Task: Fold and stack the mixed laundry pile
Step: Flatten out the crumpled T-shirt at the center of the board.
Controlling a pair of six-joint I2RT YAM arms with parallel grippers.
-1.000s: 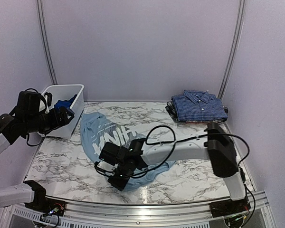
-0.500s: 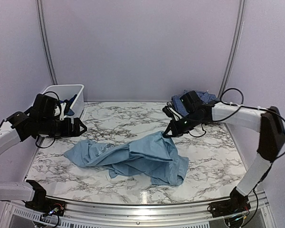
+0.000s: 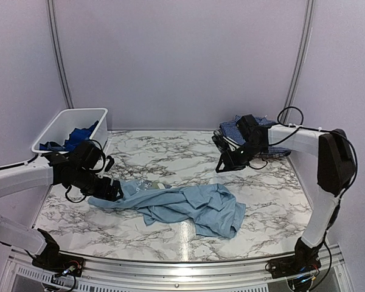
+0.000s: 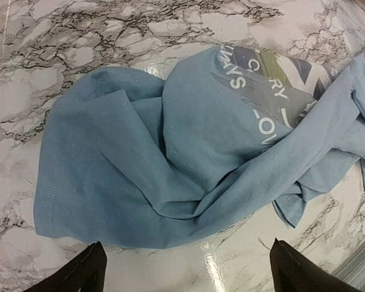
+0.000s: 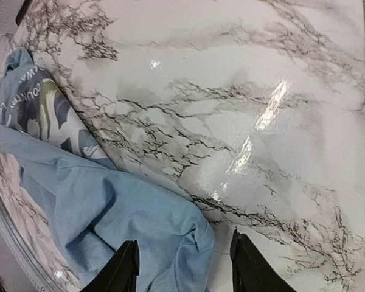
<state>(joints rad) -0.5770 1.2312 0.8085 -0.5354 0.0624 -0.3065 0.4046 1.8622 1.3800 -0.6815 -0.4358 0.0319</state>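
Lavender walls (image 3: 182, 61) close in a marble table (image 3: 170, 146) with two arms bolted at its near edge.

Count of what is on it:
- One white bin (image 3: 64, 115) stands at the left rear, with one royal blue garment (image 3: 79, 132) inside.
- One light blue T-shirt (image 3: 194, 204) lies crumpled across the front middle of the table, its printed patch turned up towards the left.
- One folded navy check shirt (image 3: 230, 129) sits at the right rear. There may be a darker piece under it, but the arm hides too much to be sure.

The left gripper (image 3: 112, 190) is low over the T-shirt's left end. In its wrist view the two fingers (image 4: 94, 267) stand wide apart with nothing between them, and the cloth lies flat on the marble below.

The right gripper (image 3: 222, 165) hovers over bare marble between the T-shirt and the folded shirt. Its fingers (image 5: 128, 261) are parted and grip nothing, though the T-shirt's edge is just below them.

Half a second earlier the right gripper was pinching the T-shirt's upper edge and holding it lifted. That edge has since been let go and has slumped onto the heap. The left arm has also moved — it was up beside the bin then and has come down to the cloth.
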